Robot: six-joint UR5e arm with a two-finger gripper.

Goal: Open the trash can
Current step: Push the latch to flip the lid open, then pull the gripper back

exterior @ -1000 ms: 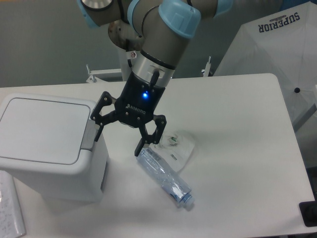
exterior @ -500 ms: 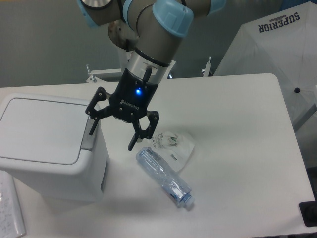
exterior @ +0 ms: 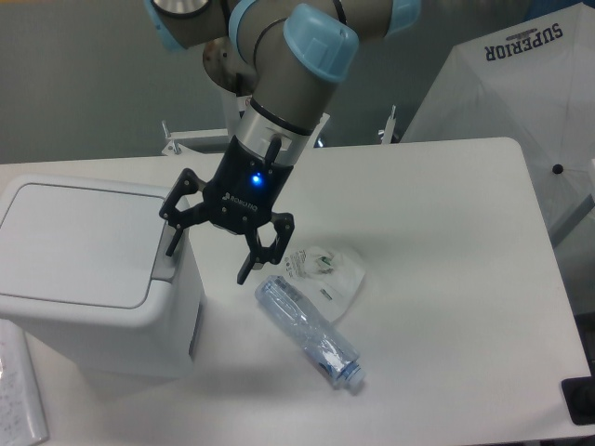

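Observation:
The trash can [exterior: 93,279] is a large white boxy bin at the left of the table, its flat lid [exterior: 79,243] shut. Its grey push tab [exterior: 165,263] sits at the lid's right edge. My gripper [exterior: 206,265] is open and empty, pointing down. Its left finger [exterior: 173,240] hangs right over the grey tab, whether touching I cannot tell. Its right finger [exterior: 249,265] hangs beside the bin, above the table.
A clear plastic bottle [exterior: 307,332] lies on the table just right of the gripper. A crumpled clear wrapper [exterior: 327,269] lies behind it. A white sheet [exterior: 19,390] lies at the front left. A white umbrella [exterior: 521,84] stands at the back right.
My open gripper has moved left, away from the bottle, so that its left finger now hangs over the bin's grey tab. The lid has stayed shut.

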